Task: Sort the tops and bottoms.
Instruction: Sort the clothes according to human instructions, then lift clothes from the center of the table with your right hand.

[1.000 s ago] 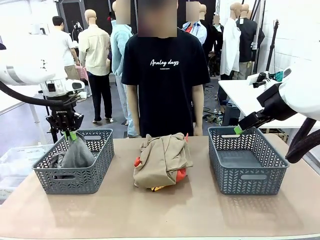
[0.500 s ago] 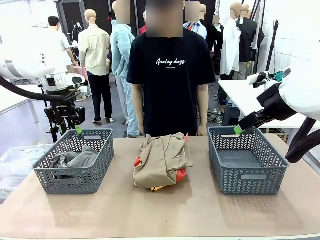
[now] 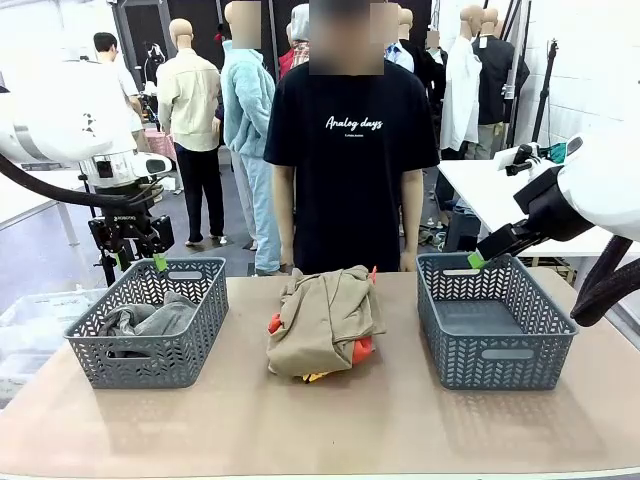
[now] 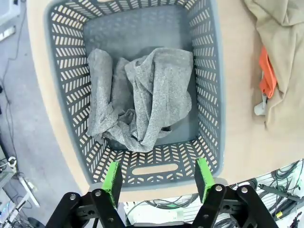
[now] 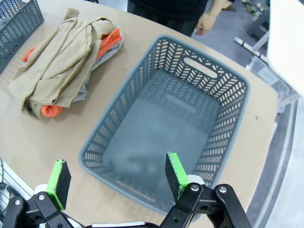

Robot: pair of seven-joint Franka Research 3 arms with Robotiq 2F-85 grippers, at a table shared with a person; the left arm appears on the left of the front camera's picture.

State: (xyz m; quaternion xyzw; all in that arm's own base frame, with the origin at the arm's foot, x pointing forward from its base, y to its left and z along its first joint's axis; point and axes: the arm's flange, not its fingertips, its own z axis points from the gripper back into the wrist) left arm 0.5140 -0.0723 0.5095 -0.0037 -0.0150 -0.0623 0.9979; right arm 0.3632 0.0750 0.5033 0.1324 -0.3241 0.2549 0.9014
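A dark grey garment (image 3: 150, 320) (image 4: 142, 104) lies crumpled in the left basket (image 3: 185, 355) (image 4: 209, 71). My left gripper (image 3: 140, 260) (image 4: 157, 178) hangs open above that basket, nothing between its fingers. A khaki-tan garment (image 3: 325, 320) (image 5: 57, 66) tops the pile at the table's middle, with the orange-red one (image 3: 362, 350) (image 5: 111, 40) poking out beneath. A bit of light grey cloth (image 5: 83, 92) shows at the pile's edge. My right gripper (image 3: 478, 258) (image 5: 116, 178) stands open over the empty right basket (image 3: 495, 355) (image 5: 118, 123).
A person in a black T-shirt (image 3: 350, 150) stands at the far side of the table, arms down, a hand (image 5: 206, 21) near the right basket's far end. Bare tabletop (image 3: 330, 420) runs along the front of both baskets and the pile.
My left gripper opened and let the dark grey garment drop into the left basket, then rose a little. The person shifted slightly to the right. The right arm stayed still.
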